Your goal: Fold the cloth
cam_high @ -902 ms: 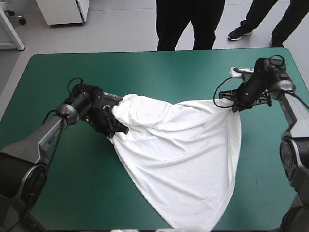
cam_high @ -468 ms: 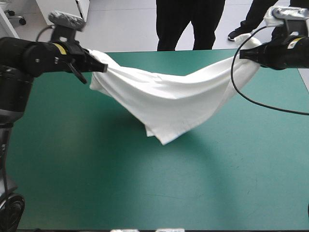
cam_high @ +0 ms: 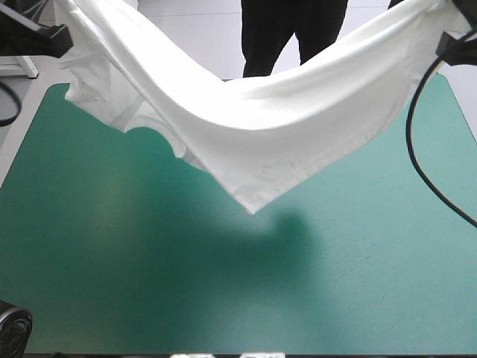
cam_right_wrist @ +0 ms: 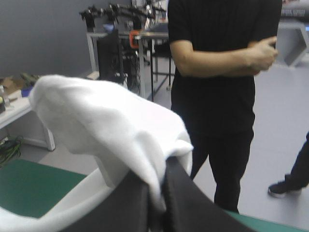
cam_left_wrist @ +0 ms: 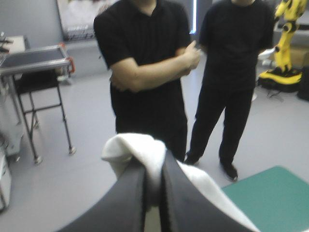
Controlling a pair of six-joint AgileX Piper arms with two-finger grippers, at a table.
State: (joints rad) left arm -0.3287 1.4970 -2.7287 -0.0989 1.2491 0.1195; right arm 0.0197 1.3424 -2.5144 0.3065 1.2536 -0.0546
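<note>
While your T-shirt (cam_high: pixel 261 142) sags above the teal-green table (cam_high: pixel 149 283), left gripper (cam_left_wrist: pixel 153 169) pinched tight on one end, right gripper (cam_right_wrist: pixel 155 198) clamped on the other

Near half of the surface (cam_high: pixel 149 291) open, far half barred by the T-shirt (cam_high: pixel 283 142).
The T-shirt sags from side to side above the far half, its lowest corner hanging over the middle, seemingly clear of the surface. The near side and both near corners lie bare.
</note>
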